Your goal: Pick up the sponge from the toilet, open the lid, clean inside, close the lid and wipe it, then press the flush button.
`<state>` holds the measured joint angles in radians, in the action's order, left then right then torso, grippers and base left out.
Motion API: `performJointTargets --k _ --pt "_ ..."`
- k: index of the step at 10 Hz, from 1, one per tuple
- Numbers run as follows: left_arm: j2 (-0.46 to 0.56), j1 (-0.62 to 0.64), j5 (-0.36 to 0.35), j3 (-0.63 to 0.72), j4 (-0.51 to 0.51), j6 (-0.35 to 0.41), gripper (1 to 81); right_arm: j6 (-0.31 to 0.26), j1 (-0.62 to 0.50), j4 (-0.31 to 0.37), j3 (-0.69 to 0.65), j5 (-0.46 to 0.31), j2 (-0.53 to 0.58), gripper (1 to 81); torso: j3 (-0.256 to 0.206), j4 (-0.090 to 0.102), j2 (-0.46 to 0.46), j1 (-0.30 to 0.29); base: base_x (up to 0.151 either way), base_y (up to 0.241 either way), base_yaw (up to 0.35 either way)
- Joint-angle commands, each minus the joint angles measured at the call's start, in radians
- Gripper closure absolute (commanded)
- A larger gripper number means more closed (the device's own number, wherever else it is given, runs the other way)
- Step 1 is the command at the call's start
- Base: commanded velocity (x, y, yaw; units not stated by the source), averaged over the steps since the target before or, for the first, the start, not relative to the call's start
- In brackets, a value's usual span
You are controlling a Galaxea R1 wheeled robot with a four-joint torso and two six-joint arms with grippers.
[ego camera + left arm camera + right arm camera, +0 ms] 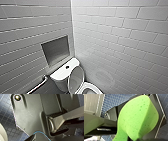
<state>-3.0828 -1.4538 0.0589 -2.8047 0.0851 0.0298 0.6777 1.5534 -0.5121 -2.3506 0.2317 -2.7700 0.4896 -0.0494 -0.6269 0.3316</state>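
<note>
Closest to the right wrist camera, the sponge [137, 117] is seen bowed into a curve and pinched narrow at one end, where the right hand [132, 139] is judged to be clamped on it. It is taken to be light, soft and porous. It is bent by a modest squeeze and would be made heavier and limper by water. A hold at one short end is judged best, so that the broad face is kept free for wiping; too hard a squeeze would fold that face away. Whether the left hand [32, 138] is apart or together cannot be told. Dark small-tiled floor [7, 117] is seen below both wrists.

Farther off, the toilet [59, 83] is found in the corner of two tiled walls [125, 50]. The lid [76, 79] is raised, leaning back towards the tank [62, 73], and the bowl rim [93, 87] is exposed. The lid is judged glossy and slippery, best moved by its free edge. The button [67, 67] sits at the centre of the tank top, just behind the raised lid. A rail [38, 86] beside the tank, a niche [55, 50] above it and the close walls are judged to leave little room for the arms.
</note>
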Motion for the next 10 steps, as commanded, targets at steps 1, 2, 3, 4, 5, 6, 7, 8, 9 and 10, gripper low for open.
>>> performJointTargets --k 1,2,3,4,5,6,7,8,9,10 --pt "0.012 0.025 0.068 0.017 -0.008 0.007 1.0 0.175 0.011 0.057 0.022 -0.042 0.048 81.1 0.000 0.000 0.000 0.000 0.000 0.000 0.000" --pt "0.013 0.023 0.068 0.017 -0.008 0.007 1.0 0.174 0.017 0.061 0.019 -0.087 0.053 81.1 0.000 0.000 0.000 0.000 0.000 0.000 0.000" --pt "0.016 0.025 0.068 0.017 -0.010 0.007 1.0 0.169 0.024 0.057 0.053 -0.083 0.073 81.1 0.000 0.000 0.000 0.000 0.000 0.000 0.000" --pt "0.016 0.025 0.068 0.017 -0.010 0.007 1.0 0.169 0.017 0.072 0.073 -0.086 0.086 81.1 0.000 0.000 0.000 0.000 0.000 0.000 0.000" --pt "0.018 0.025 0.068 0.017 -0.010 0.007 1.0 0.131 -0.014 0.122 0.082 -0.139 0.088 81.1 0.000 0.000 0.000 0.000 0.000 0.000 0.000" --pt "0.016 0.025 0.068 0.017 -0.010 0.007 1.0 -0.028 -0.034 0.255 0.102 -0.190 0.097 81.1 0.000 0.000 0.000 0.000 0.000 0.000 0.000" --pt "0.016 0.025 0.068 0.017 -0.010 0.007 1.0 -0.258 -0.044 0.465 0.149 -0.187 0.117 81.1 0.000 0.000 0.000 0.000 0.000 0.000 0.000" --pt "0.016 0.023 0.068 0.017 -0.010 0.007 1.0 -0.417 -0.055 0.597 0.219 -0.187 0.149 81.1 0.000 0.000 0.000 0.000 0.000 0.000 0.000" --pt "0.018 0.025 0.068 0.017 -0.010 0.007 1.0 -0.498 -0.070 0.632 0.301 -0.183 0.198 81.1 0.000 0.000 0.000 0.000 0.000 0.000 0.000" --pt "0.016 0.023 0.067 0.017 -0.010 0.007 1.0 -0.512 -0.104 0.630 0.387 -0.147 0.261 81.1 0.000 0.000 0.000 0.000 0.000 0.000 0.000"
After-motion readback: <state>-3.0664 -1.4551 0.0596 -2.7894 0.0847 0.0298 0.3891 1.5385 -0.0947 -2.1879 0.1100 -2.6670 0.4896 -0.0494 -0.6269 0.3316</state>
